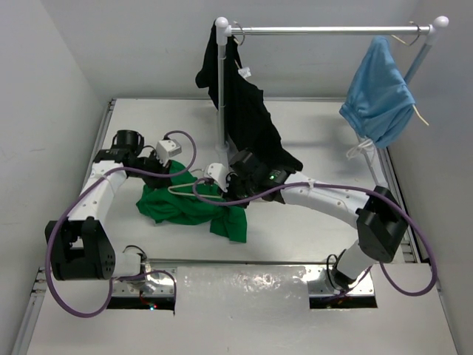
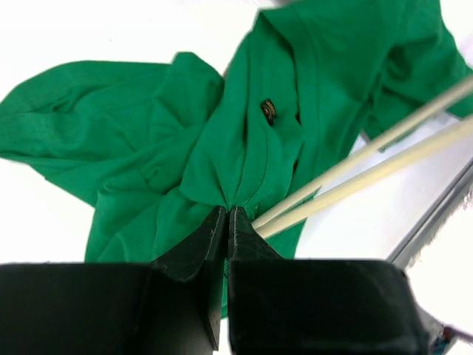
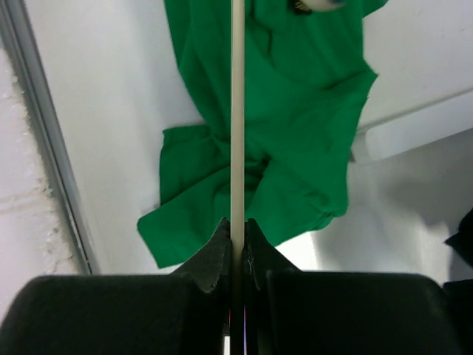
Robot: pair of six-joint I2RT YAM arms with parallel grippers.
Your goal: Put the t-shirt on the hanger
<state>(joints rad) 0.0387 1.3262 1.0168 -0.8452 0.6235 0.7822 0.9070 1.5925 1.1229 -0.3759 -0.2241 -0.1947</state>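
The green t-shirt (image 1: pixel 185 205) lies crumpled on the white table, left of centre. My left gripper (image 1: pixel 165 173) is at its upper edge; in the left wrist view it (image 2: pixel 228 212) is shut on a pinched fold of the shirt (image 2: pixel 244 140), near the collar label. Two bars of the cream hanger (image 2: pixel 369 159) run right beside its fingertips. My right gripper (image 1: pixel 224 189) is shut on one thin bar of the hanger (image 3: pixel 237 111), held over the shirt (image 3: pixel 295 111). The hanger (image 1: pixel 188 192) shows as a thin pale line on the shirt.
A clothes rack stands behind, with its upright pole (image 1: pixel 220 89) and top rail (image 1: pixel 325 31). A black garment (image 1: pixel 247 111) hangs at the pole, close above my right wrist. A light-blue garment (image 1: pixel 380 92) hangs at the far right. A metal table edge (image 3: pixel 44 148) lies past the shirt.
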